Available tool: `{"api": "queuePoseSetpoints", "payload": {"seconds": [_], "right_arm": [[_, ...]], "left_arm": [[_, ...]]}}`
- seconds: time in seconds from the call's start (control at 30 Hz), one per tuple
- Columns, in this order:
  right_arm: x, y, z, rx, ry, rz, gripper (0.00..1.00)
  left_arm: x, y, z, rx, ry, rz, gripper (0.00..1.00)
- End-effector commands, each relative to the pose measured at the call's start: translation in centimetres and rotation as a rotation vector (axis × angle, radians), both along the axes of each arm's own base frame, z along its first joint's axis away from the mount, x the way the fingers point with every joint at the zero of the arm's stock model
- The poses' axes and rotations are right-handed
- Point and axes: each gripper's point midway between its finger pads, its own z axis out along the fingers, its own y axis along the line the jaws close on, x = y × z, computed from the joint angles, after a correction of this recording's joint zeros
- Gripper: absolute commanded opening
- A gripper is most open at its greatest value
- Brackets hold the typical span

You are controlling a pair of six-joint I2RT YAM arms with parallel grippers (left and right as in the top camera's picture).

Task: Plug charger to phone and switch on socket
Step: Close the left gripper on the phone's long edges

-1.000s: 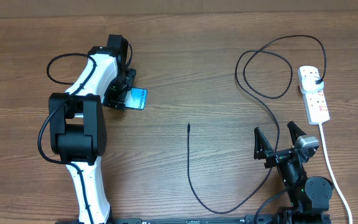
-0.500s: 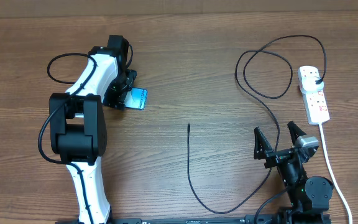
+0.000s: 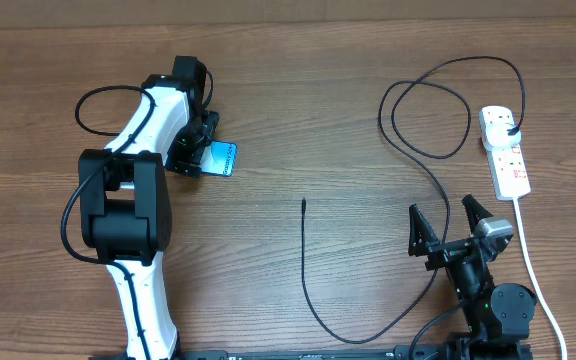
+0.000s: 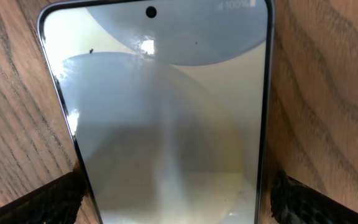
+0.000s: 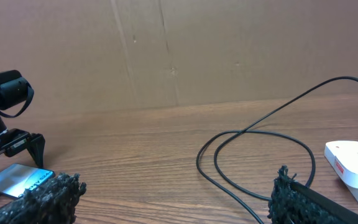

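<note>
Overhead: even, soft light from above, sharp all over. Thin black charger cable (image 3: 309, 290) throws only a faint, close shadow on the brown wood-grain table (image 3: 298, 100).

Left wrist: slim glass-fronted phone (image 4: 166, 124) washed out by pale grey reflections. There is a small hot glare spot at the end far from the black textured finger pads (image 4: 39, 202) and a dimmer band nearer them. Pads soft and dark.

Right wrist: dimmer, warm cast. Black rough fingertips (image 5: 42, 199) blurred in the foreground, cable ahead of them crisp. White plastic power strip (image 5: 353, 165) ahead-right is bright, near clipping. Flat brown cardboard wall (image 5: 229, 50) evenly lit.
</note>
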Motion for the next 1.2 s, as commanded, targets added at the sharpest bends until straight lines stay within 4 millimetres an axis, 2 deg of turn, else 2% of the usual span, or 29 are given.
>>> {"api": "queuePoseSetpoints", "payload": {"seconds": [0.0,0.3,0.63,1.17], "right_arm": [[0.01,0.04,-0.17,0.003,-0.004,-0.001,1.0],[0.01,0.04,-0.17,0.003,-0.004,-0.001,1.0],[0.01,0.04,-0.19,0.003,-0.004,-0.001,1.0],[0.01,0.04,-0.17,0.003,-0.004,-0.001,1.0]], "left_arm": [[-1.47,-0.18,-1.96,-0.017,0.059,0.053,1.0],[-1.49,-0.49,-1.97,-0.036,0.059,0.084,1.0],[-1.5,-0.49,-1.97,-0.036,0.06,0.083,0.89],[-1.99,-0.46,-1.97,-0.033,0.079,0.083,0.95]]}}
